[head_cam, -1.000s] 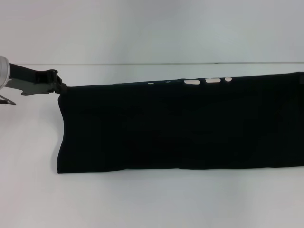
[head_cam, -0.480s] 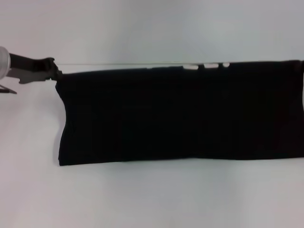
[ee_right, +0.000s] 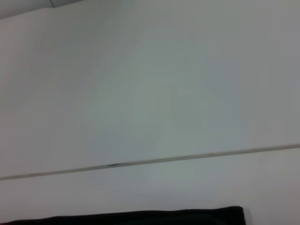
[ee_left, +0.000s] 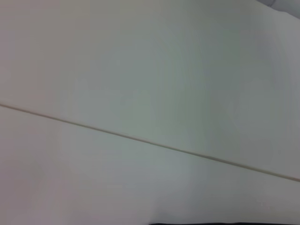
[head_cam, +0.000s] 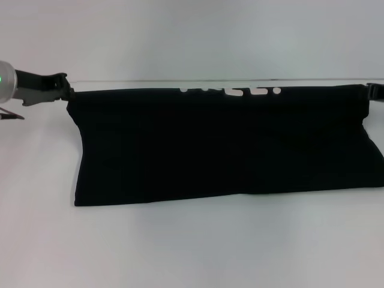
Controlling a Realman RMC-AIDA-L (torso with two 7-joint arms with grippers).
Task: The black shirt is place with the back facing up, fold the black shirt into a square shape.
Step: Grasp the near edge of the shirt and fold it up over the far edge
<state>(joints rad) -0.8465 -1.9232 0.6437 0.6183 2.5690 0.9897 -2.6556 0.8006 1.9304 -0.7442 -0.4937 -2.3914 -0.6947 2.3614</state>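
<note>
A white table [head_cam: 192, 252] fills the head view, a thin seam in it running from nine o'clock to three o'clock, and beyond it the white tabletop goes on [head_cam: 192, 36]. Both wrist views show the same white surface crossed by one thin seam, with a sliver of black cloth at their six o'clock edge. There is one black shirt [head_cam: 222, 147], stretched wide as a long band across the middle of the table; its upper edge is lifted taut while its lower edge lies on the tabletop. A few white marks of print [head_cam: 240, 92] show along that upper edge near twelve o'clock. Two grippers are at work: the left gripper [head_cam: 65, 90], at ten o'clock, is clenched on the shirt's upper left corner, and the right gripper [head_cam: 373, 91], at two o'clock, grasps the upper right corner.
</note>
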